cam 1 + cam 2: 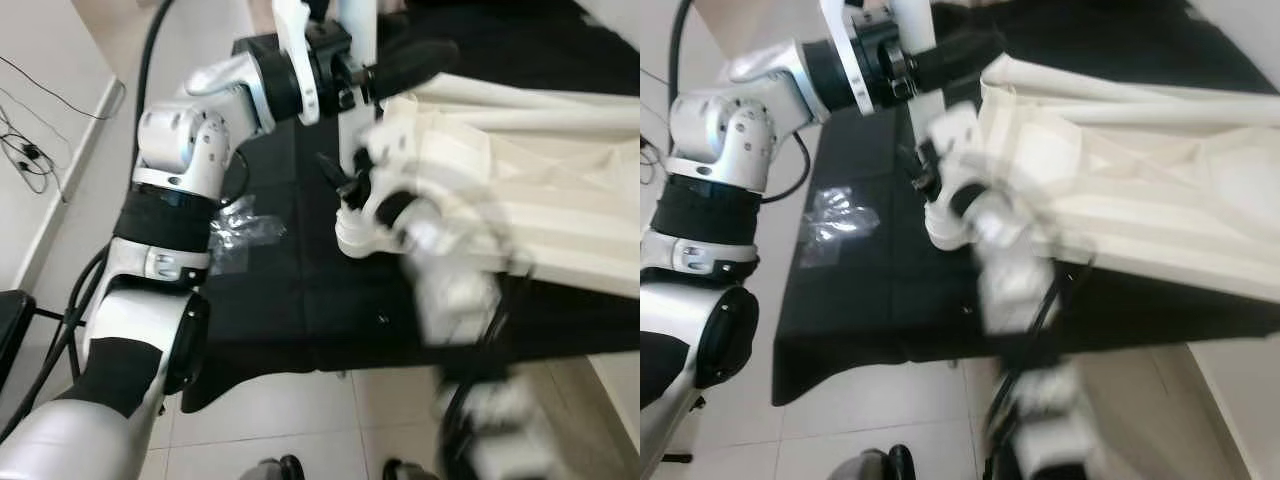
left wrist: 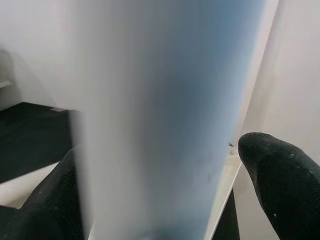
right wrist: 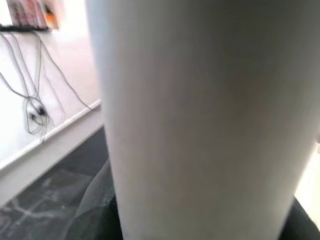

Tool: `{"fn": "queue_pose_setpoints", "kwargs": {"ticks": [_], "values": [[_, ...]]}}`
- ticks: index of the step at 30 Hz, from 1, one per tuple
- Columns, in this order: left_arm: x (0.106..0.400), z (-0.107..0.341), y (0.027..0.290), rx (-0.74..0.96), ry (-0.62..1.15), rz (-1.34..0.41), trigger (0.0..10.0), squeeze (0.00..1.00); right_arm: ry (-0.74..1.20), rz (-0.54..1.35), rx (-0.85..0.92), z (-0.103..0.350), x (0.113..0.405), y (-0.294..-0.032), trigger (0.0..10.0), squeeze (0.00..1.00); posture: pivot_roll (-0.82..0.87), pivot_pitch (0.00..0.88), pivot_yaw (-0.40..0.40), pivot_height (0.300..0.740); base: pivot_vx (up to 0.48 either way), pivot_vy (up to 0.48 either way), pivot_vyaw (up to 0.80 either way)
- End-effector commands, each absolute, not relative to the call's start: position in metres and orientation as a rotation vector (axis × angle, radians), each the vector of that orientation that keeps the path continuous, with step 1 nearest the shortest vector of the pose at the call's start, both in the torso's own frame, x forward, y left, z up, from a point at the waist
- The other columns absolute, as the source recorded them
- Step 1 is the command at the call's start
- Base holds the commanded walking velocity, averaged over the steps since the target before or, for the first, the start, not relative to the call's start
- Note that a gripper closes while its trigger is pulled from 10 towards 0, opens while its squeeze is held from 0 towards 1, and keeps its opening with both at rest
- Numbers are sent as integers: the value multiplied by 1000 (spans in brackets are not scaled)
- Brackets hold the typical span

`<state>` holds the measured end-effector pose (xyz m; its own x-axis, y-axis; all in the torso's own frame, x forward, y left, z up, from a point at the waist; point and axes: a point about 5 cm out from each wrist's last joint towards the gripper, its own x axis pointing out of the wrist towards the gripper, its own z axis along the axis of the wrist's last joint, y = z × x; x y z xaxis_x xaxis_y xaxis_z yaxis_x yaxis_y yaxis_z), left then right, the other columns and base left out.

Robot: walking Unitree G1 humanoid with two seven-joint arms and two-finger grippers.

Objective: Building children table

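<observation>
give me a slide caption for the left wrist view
Left hand open around a white table leg, black fingers on either side, with the dark table surface behind.

A: What colours are seen on the surface [image 1: 300,300]?
B: It is covered in black cloth. A see-through plastic bag [image 1: 240,232] is laid on it.
A: And the table parts?
B: The white leg [image 1: 358,60] is seen upright, and cream-white panels [image 1: 540,190] are seen beside it.
A: The arms?
B: Silver with black bands. The left end effector [image 1: 400,68] is black. The floor [image 1: 280,420] is tiled in pale white.
</observation>
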<state>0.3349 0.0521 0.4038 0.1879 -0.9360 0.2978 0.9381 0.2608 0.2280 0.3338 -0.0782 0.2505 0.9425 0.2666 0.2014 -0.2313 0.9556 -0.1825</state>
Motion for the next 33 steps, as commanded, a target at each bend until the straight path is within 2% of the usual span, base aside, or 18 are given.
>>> {"fn": "queue_pose_setpoints", "kwargs": {"ticks": [1, 5, 13, 14, 26, 27, 29, 31, 32, 33], "values": [[331, 407, 53, 14, -427, -1333, 10000, 0, -60, 215, -137, 215, 330, -77, 0, 0, -57, 224, 101, 740, 0, 0, 0], [331, 403, 50, 47, -417, -1336, 10000, 0, -66, 229, -120, 218, 330, -70, 0, 0, -61, 220, 94, 740, 0, 0, 0], [336, 399, 55, 72, -413, -1281, 10000, 0, -77, 174, -139, 228, 331, -73, 0, 0, -61, 222, 83, 740, 0, 0, 0], [335, 398, 55, 72, -413, -1293, 0, 0, -77, 162, -143, 229, 330, -72, 0, 0, -59, 223, 83, 740, 0, 0, 0], [335, 400, 59, 71, -419, -1292, 0, 0, -77, 159, -140, 233, 329, -71, 0, 0, -52, 231, 80, 740, 0, 0, 0], [335, 400, 59, 69, -420, -1292, 0, 0, -79, 161, -144, 233, 330, -72, 2000, 0, -51, 230, 80, 740, 0, 0, 0], [334, 400, 60, 67, -422, -1296, 0, 0, -103, 160, -150, 238, 334, -75, 10000, 0, -51, 229, 79, 740, 0, 0, 0], [334, 400, 60, 66, -422, -1297, 0, 0, -117, 160, -150, 240, 336, -76, 10000, 0, -50, 227, 80, 740, 0, 0, 0], [334, 400, 60, 65, -423, -1298, 0, 0, -148, 250, -139, 245, 339, -73, 10000, 192, -50, 227, 81, 740, 0, 0, 0], [333, 400, 59, 65, -424, -1302, 0, 0, -167, 350, -89, 251, 344, -75, 10000, 1000, -48, 227, 83, 740, 0, 0, 0]]}}
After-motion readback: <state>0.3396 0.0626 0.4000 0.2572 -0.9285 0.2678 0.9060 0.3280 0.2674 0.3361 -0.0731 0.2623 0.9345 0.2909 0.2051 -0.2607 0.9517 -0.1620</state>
